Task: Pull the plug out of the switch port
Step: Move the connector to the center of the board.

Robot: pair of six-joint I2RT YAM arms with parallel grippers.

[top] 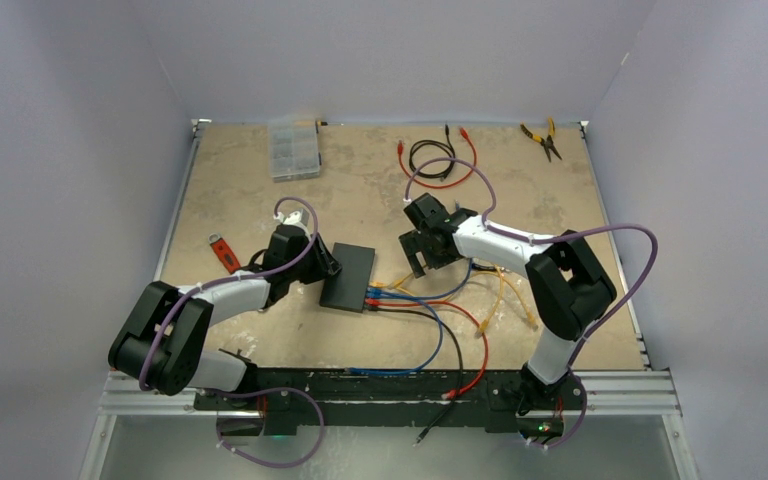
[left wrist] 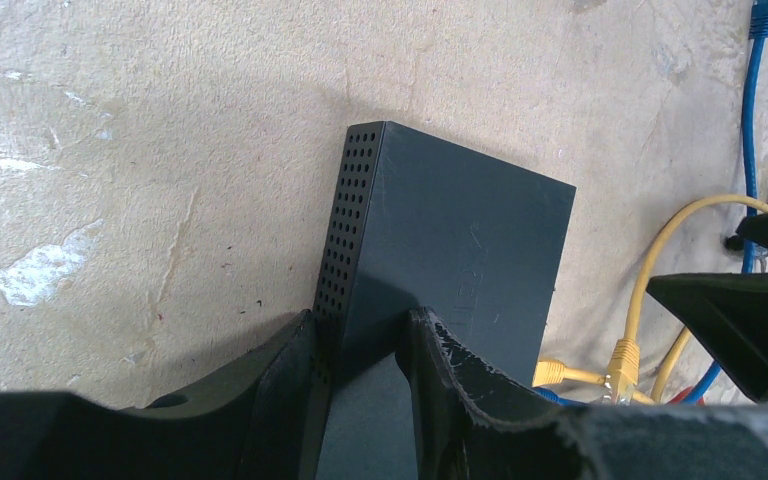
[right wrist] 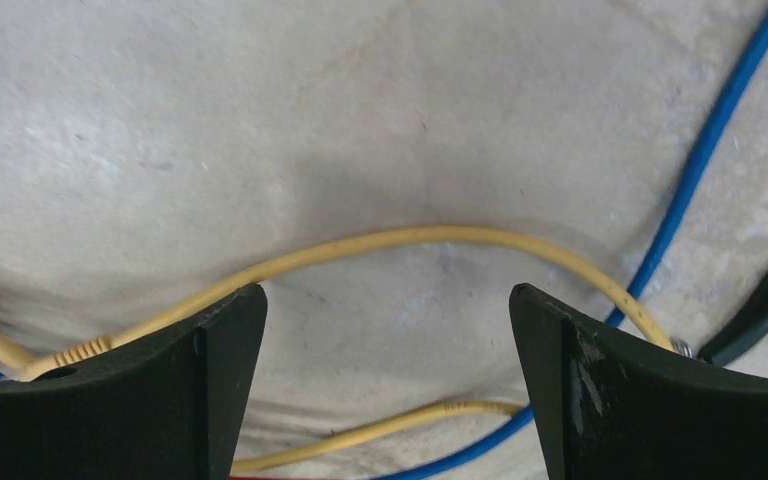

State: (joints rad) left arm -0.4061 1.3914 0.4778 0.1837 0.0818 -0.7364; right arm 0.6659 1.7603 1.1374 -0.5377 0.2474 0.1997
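Note:
The black switch (top: pixel 348 277) lies flat mid-table. My left gripper (top: pixel 322 262) is shut on its left edge. In the left wrist view one finger presses the perforated side and the other the top of the switch (left wrist: pixel 460 240), with the left gripper (left wrist: pixel 365 345) clamped around that edge. Yellow, blue, red and black cables enter its ports (top: pixel 375 297); a yellow plug (left wrist: pixel 558 373) shows at the right edge. My right gripper (top: pixel 422 245) hangs open to the right of the switch. In its wrist view the right gripper (right wrist: pixel 388 310) is over a yellow cable (right wrist: pixel 410 238) and holds nothing.
A clear compartment box (top: pixel 294 148), coiled red and black leads (top: pixel 438 160) and pliers (top: pixel 542 138) lie at the back. A red tool (top: pixel 224 252) sits left of the left arm. Loose cables (top: pixel 460 330) trail to the near edge; a blue cable (right wrist: pixel 700 160) runs past the right gripper.

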